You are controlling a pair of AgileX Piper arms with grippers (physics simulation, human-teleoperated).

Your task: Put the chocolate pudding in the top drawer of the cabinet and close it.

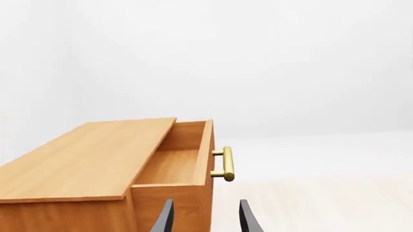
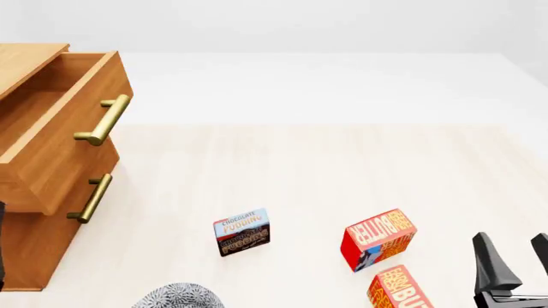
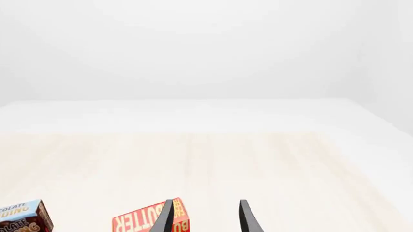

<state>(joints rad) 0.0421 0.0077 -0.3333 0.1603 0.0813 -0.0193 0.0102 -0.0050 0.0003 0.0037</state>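
"CHOCOLATE PUDDING" box (image 2: 241, 232) beside two "BUTTER" boxes (image 2: 378, 239); both arms' jaws apart, empty.

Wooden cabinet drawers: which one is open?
The top drawer of the light-brown wooden cabinet, the one with the upper brass bar handle, is pulled out and looks empty. The drawer below, with the lower brass handle, is pushed in.

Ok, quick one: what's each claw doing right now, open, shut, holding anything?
Left claw: open, holding nothing, beside the cabinet.
Right claw: open, holding nothing, near a butter box.
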